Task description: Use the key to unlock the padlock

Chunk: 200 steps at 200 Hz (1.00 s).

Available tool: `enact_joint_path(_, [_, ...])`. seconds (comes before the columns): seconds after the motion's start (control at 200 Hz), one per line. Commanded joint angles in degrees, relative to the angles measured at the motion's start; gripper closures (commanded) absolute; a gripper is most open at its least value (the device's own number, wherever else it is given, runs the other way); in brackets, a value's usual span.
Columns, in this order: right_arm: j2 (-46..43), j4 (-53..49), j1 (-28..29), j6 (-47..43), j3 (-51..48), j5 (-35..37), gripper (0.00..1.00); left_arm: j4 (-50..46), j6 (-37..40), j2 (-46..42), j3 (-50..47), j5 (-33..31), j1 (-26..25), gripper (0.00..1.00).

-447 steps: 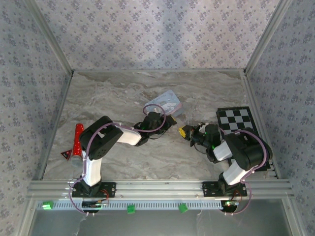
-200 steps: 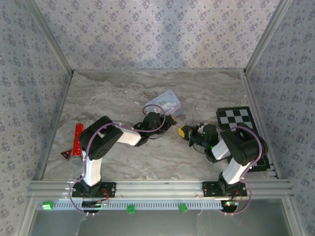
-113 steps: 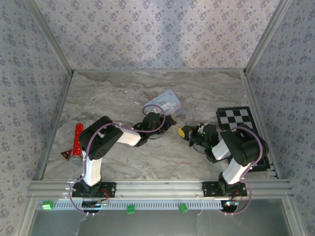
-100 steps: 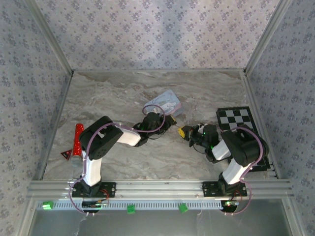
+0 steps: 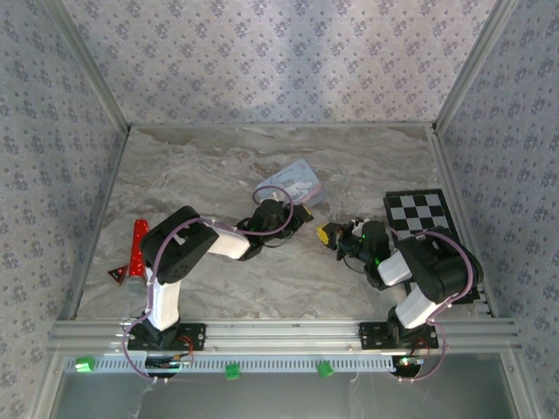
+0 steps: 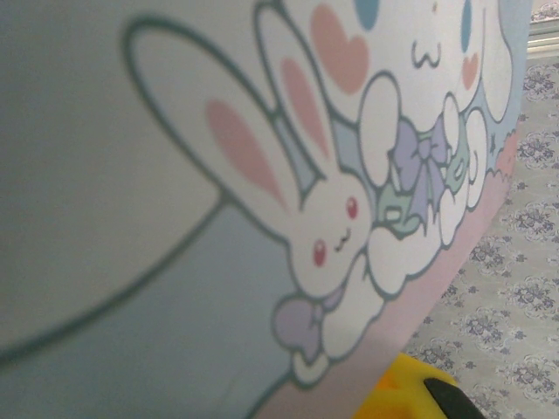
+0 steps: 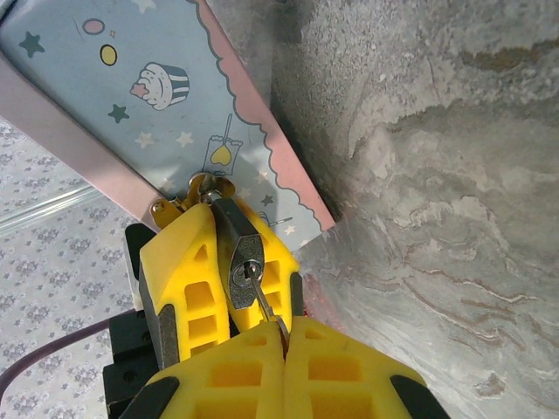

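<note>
The small dark padlock (image 7: 243, 253) hangs from the brass latch (image 7: 179, 205) of the pale blue cartoon tin (image 7: 131, 96). My left gripper (image 7: 229, 243) is shut on the padlock body, one yellow finger (image 7: 188, 271) on each side. My right gripper (image 7: 284, 339) is shut on the key (image 7: 266, 305), whose blade sits in the keyhole. From above, the left gripper (image 5: 303, 218) and the right gripper (image 5: 326, 234) meet tip to tip just in front of the tin (image 5: 295, 181). The left wrist view is pressed close to the tin's lid (image 6: 175, 175).
A black and white checkerboard (image 5: 419, 211) lies at the right, close to my right arm. A red stick-like object (image 5: 137, 244) and a small red triangle (image 5: 116, 274) lie at the left. Patterned walls close in three sides of the marble table (image 5: 218, 157).
The right arm's elbow has swung slightly outward to the right. Both grippers stay together at the padlock, and the tin has barely shifted.
</note>
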Motion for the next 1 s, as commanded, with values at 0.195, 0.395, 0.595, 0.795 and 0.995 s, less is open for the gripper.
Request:
enact_joint_path(0.195, [0.21, 0.47, 0.08, -1.01, 1.21, 0.61, 1.0, -6.44, -7.13, 3.59, -2.76, 4.8, -0.25, 0.85])
enact_joint_path(0.395, [0.39, 0.3, 0.12, -1.1, 1.66, 0.7, 1.0, -6.22, -7.3, 3.68, -2.48, 4.92, -0.47, 0.86])
enact_joint_path(0.595, [0.78, -0.14, 0.17, -2.09, 2.3, 0.65, 1.0, -6.26, -7.3, 3.43, -2.48, 5.17, -0.58, 0.86])
enact_joint_path(0.795, [0.66, -1.3, 0.42, -2.7, 3.36, 0.79, 1.0, -6.87, -6.96, 2.95, -2.13, 5.18, -0.74, 0.85])
enact_joint_path(0.995, [0.24, -1.76, 1.04, -2.59, 3.63, 0.88, 1.0, -6.88, -6.91, 3.37, -1.64, 5.47, -0.78, 0.85])
